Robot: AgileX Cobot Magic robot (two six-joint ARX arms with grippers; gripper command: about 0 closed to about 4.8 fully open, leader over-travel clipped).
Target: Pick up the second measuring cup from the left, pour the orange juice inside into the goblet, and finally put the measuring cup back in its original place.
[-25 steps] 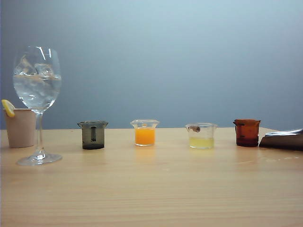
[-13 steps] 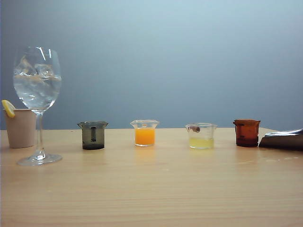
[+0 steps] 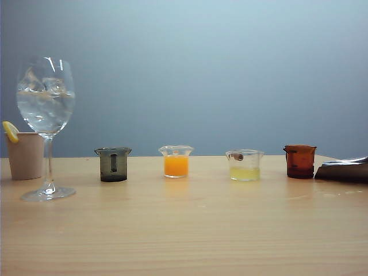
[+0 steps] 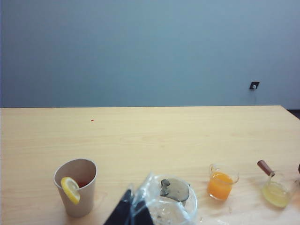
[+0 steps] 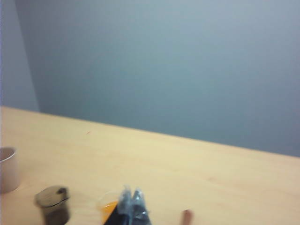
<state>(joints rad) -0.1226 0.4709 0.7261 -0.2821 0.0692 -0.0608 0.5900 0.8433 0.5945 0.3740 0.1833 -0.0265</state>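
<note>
We are seeing five vessels standing in a row on the table [image 3: 184, 230]. The goblet [image 3: 45, 98] is sitting at nine o'clock, holding clear liquid and ice cubes [image 3: 53, 85]. The second cup [image 3: 176, 161], at the centre, is holding orange juice [image 3: 176, 165]. A grey cup [image 3: 113, 164] is standing between them; a cup of pale yellow liquid [image 3: 245, 165] and an amber cup [image 3: 299, 161] are standing toward three o'clock. A beige cup [image 3: 24, 155] with a lemon slice [image 3: 10, 131] is sitting behind the goblet. No writing is legible.

Our left gripper [image 4: 132, 211] is hovering above the goblet; it is clenched and empty. Our right gripper [image 5: 130, 206] is hanging clenched and empty well in front of the second cup.
</note>
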